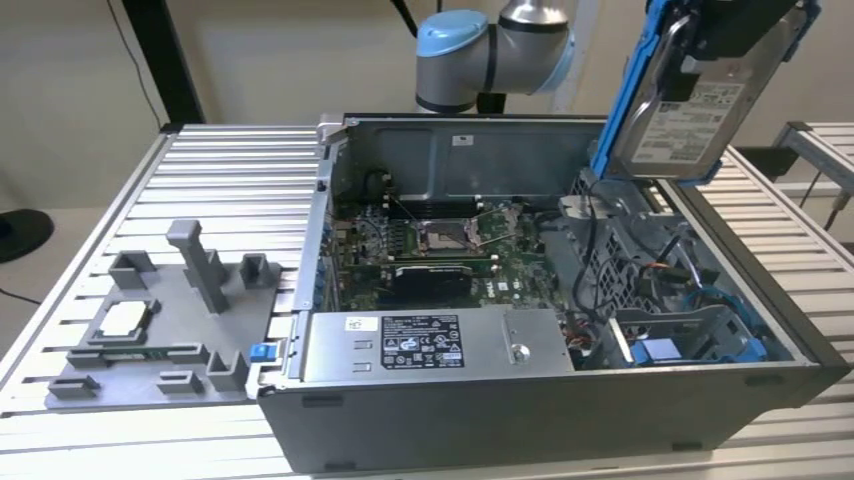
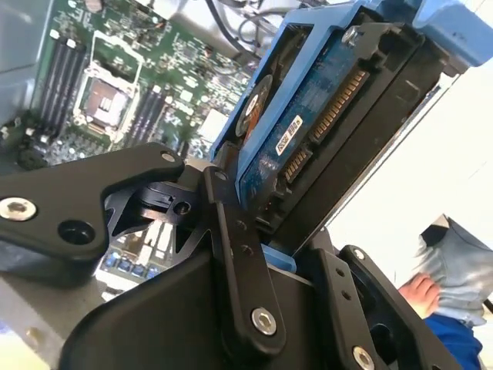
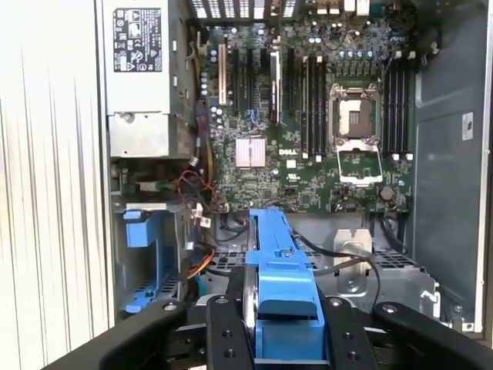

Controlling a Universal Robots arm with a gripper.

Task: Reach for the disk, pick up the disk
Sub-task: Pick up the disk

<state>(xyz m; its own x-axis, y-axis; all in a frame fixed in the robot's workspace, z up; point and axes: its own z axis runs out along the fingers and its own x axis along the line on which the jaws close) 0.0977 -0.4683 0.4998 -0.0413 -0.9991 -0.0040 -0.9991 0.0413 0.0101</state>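
The disk (image 1: 683,118) hangs tilted high above the back right corner of the open computer case, its white label facing the exterior view and its blue bracket (image 1: 627,90) running along its edge. My gripper (image 1: 714,55) is shut on the disk from above. In the second wrist view the disk (image 2: 308,135) shows its circuit board and connector side, clamped between the black fingers (image 2: 231,231). In the first wrist view the blue bracket (image 3: 279,266) stands edge-on in my gripper (image 3: 285,327), well above the motherboard.
The open case (image 1: 534,410) holds a motherboard (image 1: 441,240), a power supply (image 1: 427,345) and a blue plastic bay (image 1: 687,345). A grey fixture (image 1: 160,330) carrying a small silver chip (image 1: 120,320) lies on the slatted table at the exterior view's left. A person's hand (image 2: 420,293) shows nearby.
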